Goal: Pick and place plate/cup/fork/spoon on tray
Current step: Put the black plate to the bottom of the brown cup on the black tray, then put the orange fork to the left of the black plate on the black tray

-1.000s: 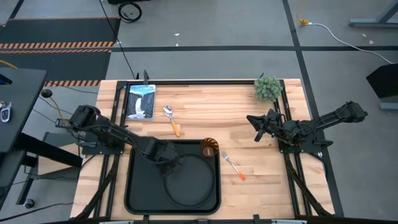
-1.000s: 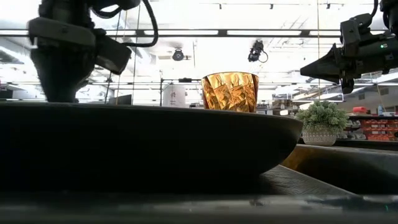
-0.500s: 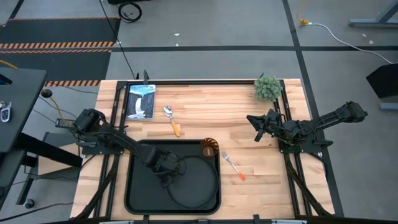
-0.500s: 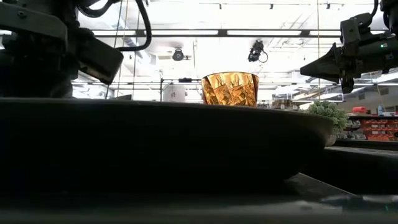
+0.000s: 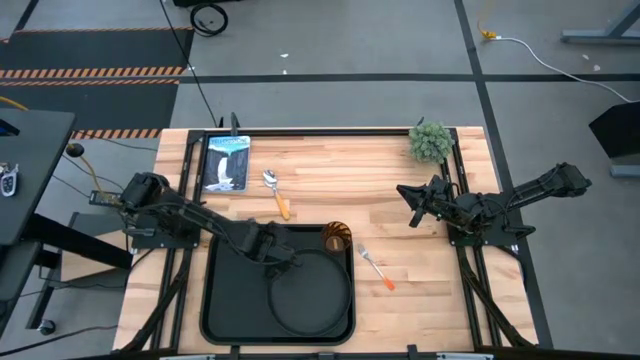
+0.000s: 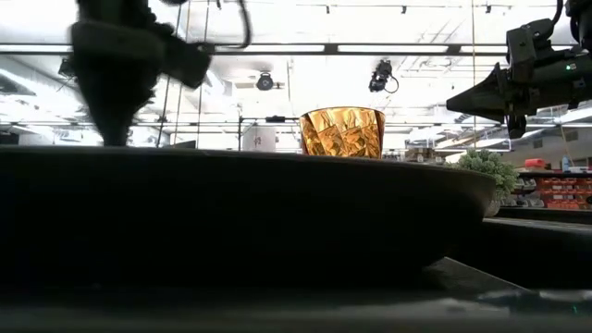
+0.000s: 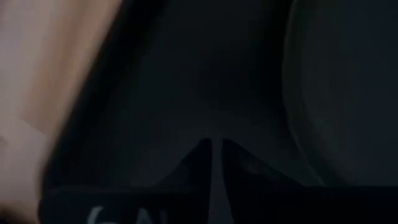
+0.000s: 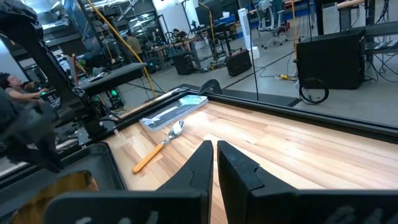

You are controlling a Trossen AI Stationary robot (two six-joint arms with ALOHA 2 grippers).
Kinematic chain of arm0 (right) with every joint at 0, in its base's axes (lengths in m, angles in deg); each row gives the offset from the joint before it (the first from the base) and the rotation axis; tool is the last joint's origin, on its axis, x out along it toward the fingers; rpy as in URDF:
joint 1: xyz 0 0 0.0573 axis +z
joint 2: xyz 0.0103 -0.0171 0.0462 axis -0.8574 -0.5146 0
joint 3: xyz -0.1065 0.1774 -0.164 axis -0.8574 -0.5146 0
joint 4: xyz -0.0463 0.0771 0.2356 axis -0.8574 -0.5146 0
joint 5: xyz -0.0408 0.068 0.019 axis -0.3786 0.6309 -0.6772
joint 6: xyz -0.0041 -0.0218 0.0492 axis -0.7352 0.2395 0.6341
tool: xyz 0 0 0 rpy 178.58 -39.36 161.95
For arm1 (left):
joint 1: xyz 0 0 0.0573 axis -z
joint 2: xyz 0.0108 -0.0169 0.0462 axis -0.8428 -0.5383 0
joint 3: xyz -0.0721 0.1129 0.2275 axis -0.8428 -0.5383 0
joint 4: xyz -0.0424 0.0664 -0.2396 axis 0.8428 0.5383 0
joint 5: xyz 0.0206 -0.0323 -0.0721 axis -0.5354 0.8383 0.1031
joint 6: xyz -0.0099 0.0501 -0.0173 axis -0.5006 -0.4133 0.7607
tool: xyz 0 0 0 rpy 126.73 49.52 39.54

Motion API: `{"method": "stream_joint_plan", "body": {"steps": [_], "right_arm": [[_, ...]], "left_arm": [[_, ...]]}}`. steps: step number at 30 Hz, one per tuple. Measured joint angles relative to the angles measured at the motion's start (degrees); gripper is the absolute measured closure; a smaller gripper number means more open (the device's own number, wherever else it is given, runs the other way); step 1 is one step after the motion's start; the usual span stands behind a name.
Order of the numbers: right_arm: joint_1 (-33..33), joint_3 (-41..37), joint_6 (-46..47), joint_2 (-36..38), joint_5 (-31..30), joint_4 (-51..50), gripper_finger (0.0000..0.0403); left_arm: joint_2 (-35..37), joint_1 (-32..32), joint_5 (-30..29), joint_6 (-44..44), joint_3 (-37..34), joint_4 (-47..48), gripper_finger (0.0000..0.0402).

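Observation:
The black plate lies flat in the right half of the black tray. The amber cup stands upright in the tray's far right corner and also shows in the low view. My left gripper is shut over the tray floor, just off the plate's far left rim. The fork lies on the table right of the tray. The spoon lies beyond the tray's far edge. My right gripper is shut and waits above the table's right side.
A blue-white picture panel lies flat at the far left. A small potted plant stands at the far right. Bare wood lies between the spoon and my right gripper.
My left gripper went toward the near edge along the plate's left rim, then came back toward the far edge and up. The plate has slid a little toward the tray's right side and lies flat.

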Motion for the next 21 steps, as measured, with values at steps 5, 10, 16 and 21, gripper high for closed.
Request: {"method": "stream_joint_plan", "body": {"steps": [5,10,16,21], "right_arm": [[0.0,0.0,0.0,0.0,0.0,0.0,0.0375],[0.0,0.0,0.0,0.0,0.0,0.0,0.0375],[0.0,0.0,0.0,0.0,0.0,0.5,0.0375],[0.0,0.0,0.0,0.0,0.0,0.9,0.0375]], "left_arm": [[0.0,-1.8,-7.1,-7.3,6.5,-1.6,0.0361],[0.0,-2.1,-5.6,-14.1,11.3,-13.6,0.0361],[-3.8,-1.7,-3.7,-21.1,13.6,-29.4,0.0361],[-9.6,-2.7,-3.6,-27.3,18.1,-35.1,0.0361]]}}
